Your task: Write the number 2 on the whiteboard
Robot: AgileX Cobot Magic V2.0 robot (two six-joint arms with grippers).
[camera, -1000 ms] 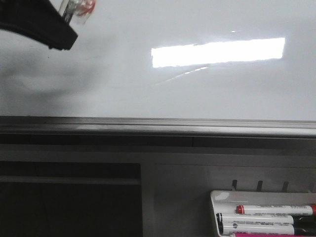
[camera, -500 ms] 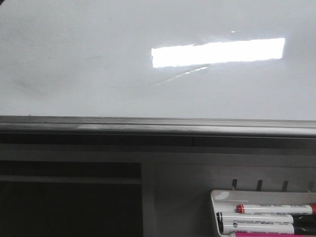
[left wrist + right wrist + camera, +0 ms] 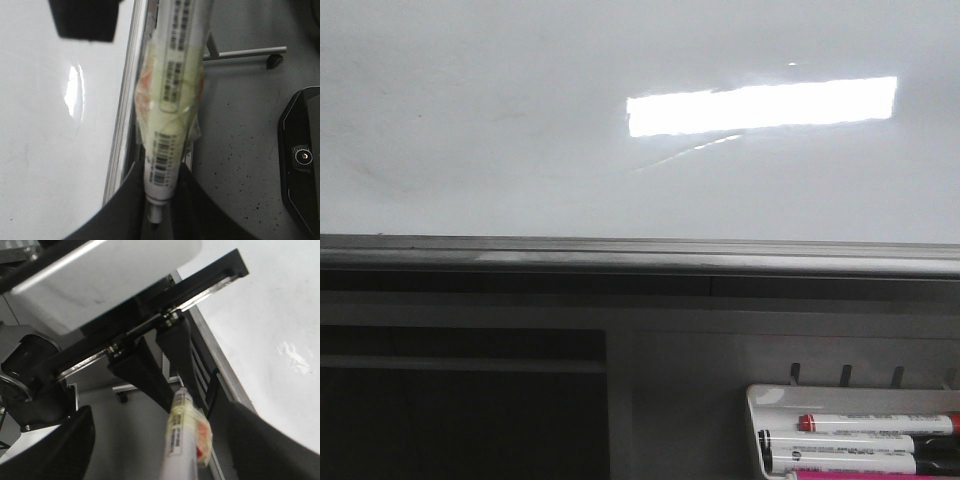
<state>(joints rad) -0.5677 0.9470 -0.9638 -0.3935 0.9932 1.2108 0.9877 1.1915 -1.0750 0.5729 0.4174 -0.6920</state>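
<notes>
Front view shows the whiteboard (image 3: 520, 130) filling the far upper half, glossy and unmarked as far as can be made out; only faint grey smudges sit at its left side. No number 2 can be made out on it. Its grey metal lower edge (image 3: 620, 255) runs full width below. Right of centre lies a bright rectangular reflection (image 3: 760, 105). At the near right corner a white tray (image 3: 770, 400) holds markers (image 3: 840, 440), cut off by the frame. Neither arm appears in this view.

The left wrist view looks along a marker (image 3: 167, 115) wrapped in yellowish tape, with the whiteboard surface (image 3: 45, 150) beside it and the speckled floor (image 3: 235, 165) on the other side. The left tool (image 3: 155, 210) shows only as a dark blur on both sides of the marker's end, so I cannot tell how far its fingers are parted or whether they clamp the marker.

The right wrist view shows the taped marker (image 3: 182, 440) with black fingers (image 3: 145, 372) of another tool above it, blurred; the right tool's (image 3: 160, 470) own fingers show dark and blurred at both lower sides, wide apart.
</notes>
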